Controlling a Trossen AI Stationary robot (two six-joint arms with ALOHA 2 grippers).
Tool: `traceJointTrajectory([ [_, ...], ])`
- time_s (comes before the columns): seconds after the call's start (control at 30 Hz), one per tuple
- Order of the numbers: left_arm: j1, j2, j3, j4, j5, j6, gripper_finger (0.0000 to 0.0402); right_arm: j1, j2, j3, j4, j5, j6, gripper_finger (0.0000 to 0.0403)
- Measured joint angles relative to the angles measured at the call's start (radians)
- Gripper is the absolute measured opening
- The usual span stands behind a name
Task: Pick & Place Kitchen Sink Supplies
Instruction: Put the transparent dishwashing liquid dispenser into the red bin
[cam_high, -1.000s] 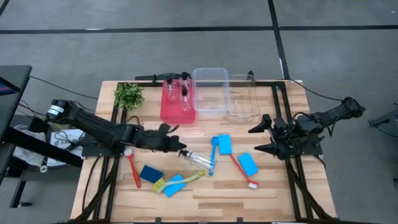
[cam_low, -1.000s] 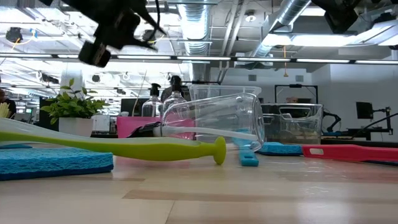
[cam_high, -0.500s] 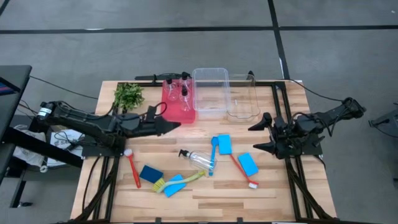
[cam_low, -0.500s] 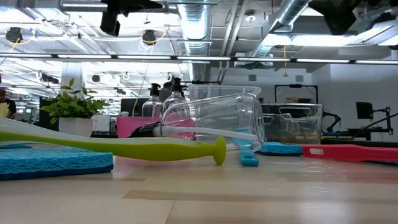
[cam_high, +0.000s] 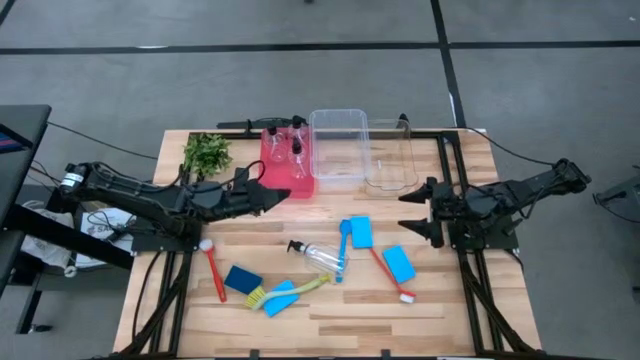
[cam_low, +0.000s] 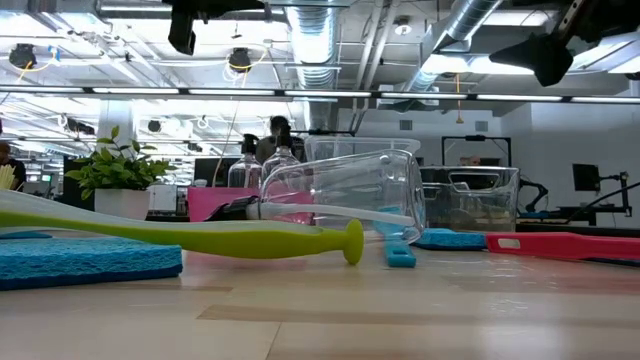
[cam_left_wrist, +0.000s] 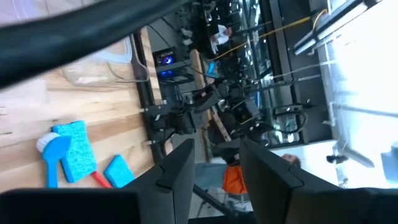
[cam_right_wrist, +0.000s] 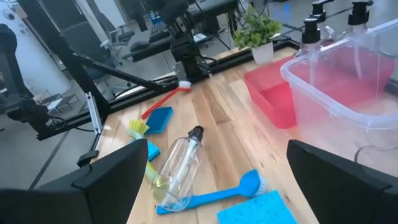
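Bottles, sponges and brushes are what the task concerns, and most of them are seen from above scattered over the near half of the table (cam_high: 330, 310): a clear bottle (cam_high: 318, 257) lying on its side at the middle, blue sponges (cam_high: 359, 232) around it, a red brush (cam_high: 214, 268) to the left. Three more bottles are stood in the red tray (cam_high: 285, 180) at the back. Since a second ago the left gripper (cam_high: 282, 194) has been drawn away from the lying bottle, which was left on the boards, and is now held empty by the tray's near corner with its fingers part-open; the grasp is judged to have been given up or missed, so that bottle remains to be placed. The right gripper (cam_high: 408, 211), spread wide and empty, has been shifted slightly towards the back, near the clear bins (cam_high: 338, 125). At table height, the lying bottle is seen with the yellow-green brush (cam_low: 200, 236) across its front, which may hinder a low approach. Through the left wrist camera, two dark fingers (cam_left_wrist: 177, 180) with a gap between them are shown. Through the right wrist camera, the bottle is seen touching a blue brush (cam_right_wrist: 217, 194), with the plant (cam_right_wrist: 258, 28) beyond.
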Motion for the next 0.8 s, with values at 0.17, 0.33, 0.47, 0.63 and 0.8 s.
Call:
traceJointTrajectory([
  [0.17, 0.013, 0.001, 0.000, 0.011, -0.028, 0.001, 0.0127, 0.000, -0.001, 0.000, -0.001, 0.000, 0.000, 0.0377],
  [0.33, 0.015, 0.035, 0.000, 0.050, -0.226, -0.039, 0.0127, 0.000, 0.000, 0.000, -0.002, -0.001, 0.000, 0.0377],
  [0.47, 0.031, 0.095, 0.000, 0.045, -0.554, -0.018, 0.0127, 0.000, 0.000, 0.000, -0.001, -0.002, 0.000, 0.0377],
  [0.63, 0.029, 0.126, 0.000, 0.047, -0.567, 0.054, 0.0127, 0.000, 0.000, 0.000, -0.001, -0.002, 0.000, 0.0377],
  [0.8, 0.028, 0.189, 0.001, 0.117, -0.540, -0.138, 0.0127, 0.000, 0.000, 0.000, -0.001, -0.002, 0.000, 0.0377],
])
